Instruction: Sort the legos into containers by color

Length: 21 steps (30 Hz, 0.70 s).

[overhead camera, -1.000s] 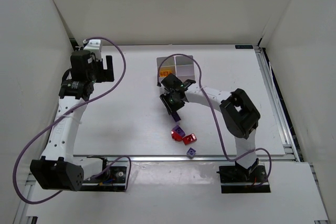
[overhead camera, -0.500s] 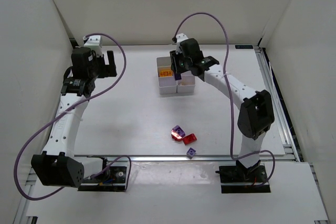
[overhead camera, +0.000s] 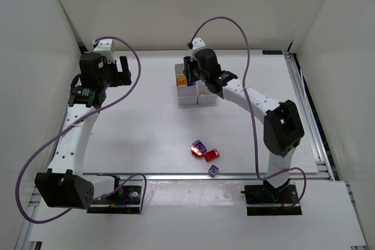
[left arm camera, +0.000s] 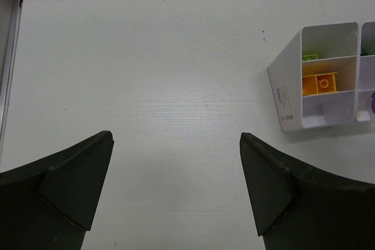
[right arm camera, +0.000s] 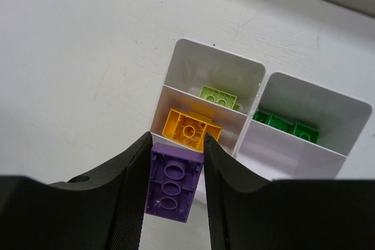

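Note:
My right gripper is shut on a purple brick, held underside-up above the near left bin of the white containers. The left column holds an orange brick and, behind it, a yellow-green brick. The far right bin holds green bricks. Loose on the table are a purple brick, two red bricks and a small purple brick. My left gripper is open and empty, left of the containers.
White walls enclose the table on the left, back and right. A metal rail runs along the table's right edge. Purple cables loop over both arms. The loose bricks lie near the front edge, between the arm bases.
My right arm has swung from just above the loose bricks up to the containers, carrying the purple brick, then shifted slightly left. The left arm has barely moved.

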Available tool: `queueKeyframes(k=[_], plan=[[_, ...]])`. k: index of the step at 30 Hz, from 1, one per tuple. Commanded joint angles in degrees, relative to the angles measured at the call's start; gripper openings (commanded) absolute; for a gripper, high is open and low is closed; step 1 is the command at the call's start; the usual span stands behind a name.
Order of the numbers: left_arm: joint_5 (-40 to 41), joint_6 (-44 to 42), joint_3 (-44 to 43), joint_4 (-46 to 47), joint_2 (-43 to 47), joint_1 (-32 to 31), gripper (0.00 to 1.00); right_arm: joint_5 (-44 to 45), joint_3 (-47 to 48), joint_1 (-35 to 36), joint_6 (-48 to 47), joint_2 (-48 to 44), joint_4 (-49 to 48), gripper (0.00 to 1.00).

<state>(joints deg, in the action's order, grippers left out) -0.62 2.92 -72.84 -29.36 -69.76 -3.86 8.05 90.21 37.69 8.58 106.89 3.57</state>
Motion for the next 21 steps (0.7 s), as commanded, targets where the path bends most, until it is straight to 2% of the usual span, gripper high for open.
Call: queueKeyframes(k=[1, 8, 16, 21], plan=[[-0.87, 0.60, -0.37, -0.34, 1.03, 0.25, 0.99, 4.07, -2.05, 2.64, -4.00, 0.69, -8.74, 0.00], [-1.57, -0.46, -0.81, -1.66, 0.85, 0.25, 0.99, 6.89, -7.50, 5.81, -13.22, 0.08, -17.62, 0.00], [-1.40, -0.98, 0.15, -2.01, 0.59, 0.25, 0.99, 0.56, -19.01, 6.34, -27.02, -2.48, -31.07, 0.00], [-1.75, -0.98, -0.29, -1.93, -0.20, 0.25, 0.99, 0.12, -21.48, 6.34, -29.50, -1.78, -35.04, 0.00]])
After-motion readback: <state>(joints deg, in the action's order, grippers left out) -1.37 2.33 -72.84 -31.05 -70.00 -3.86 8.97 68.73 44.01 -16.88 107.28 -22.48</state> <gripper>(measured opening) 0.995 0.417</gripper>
